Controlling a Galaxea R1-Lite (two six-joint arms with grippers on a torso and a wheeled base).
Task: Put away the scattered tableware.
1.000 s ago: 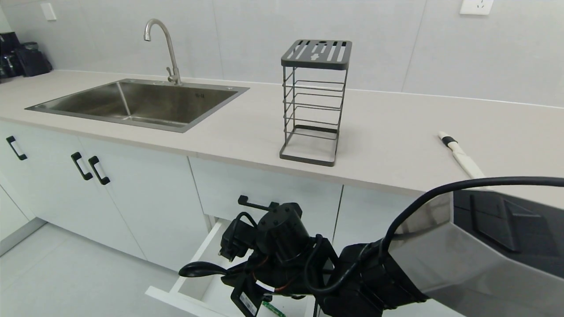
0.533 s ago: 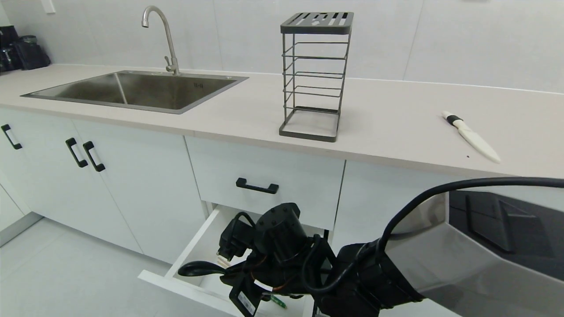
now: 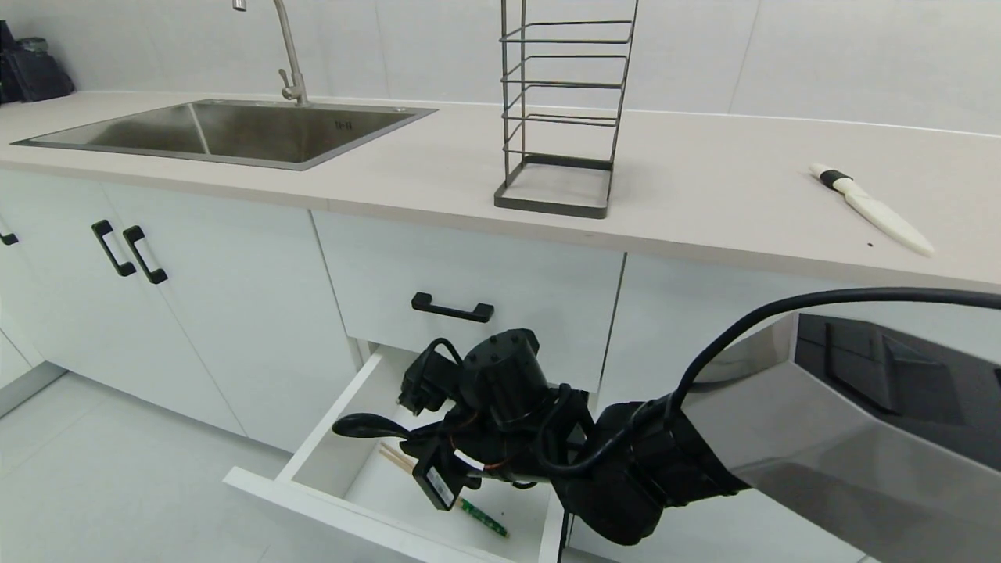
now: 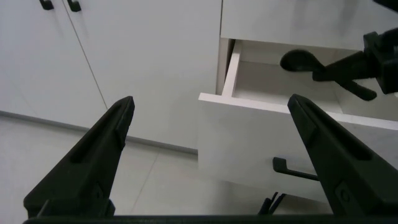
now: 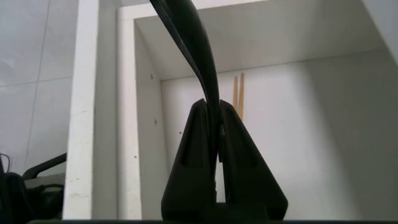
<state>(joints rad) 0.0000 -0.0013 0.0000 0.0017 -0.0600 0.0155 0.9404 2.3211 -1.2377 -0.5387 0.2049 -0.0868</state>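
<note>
Swung further in over the open drawer (image 3: 311, 455), the black spoon (image 3: 364, 426) sits clamped in the right gripper (image 5: 216, 134) above the chopsticks (image 5: 238, 93), so release looks near; the left gripper (image 4: 211, 102) hangs wide open.

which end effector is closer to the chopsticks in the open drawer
Right. The right end effector, shut on the black spoon, is over the open drawer, above the chopsticks. The left end effector, open, is outside the drawer, off its front.
</note>
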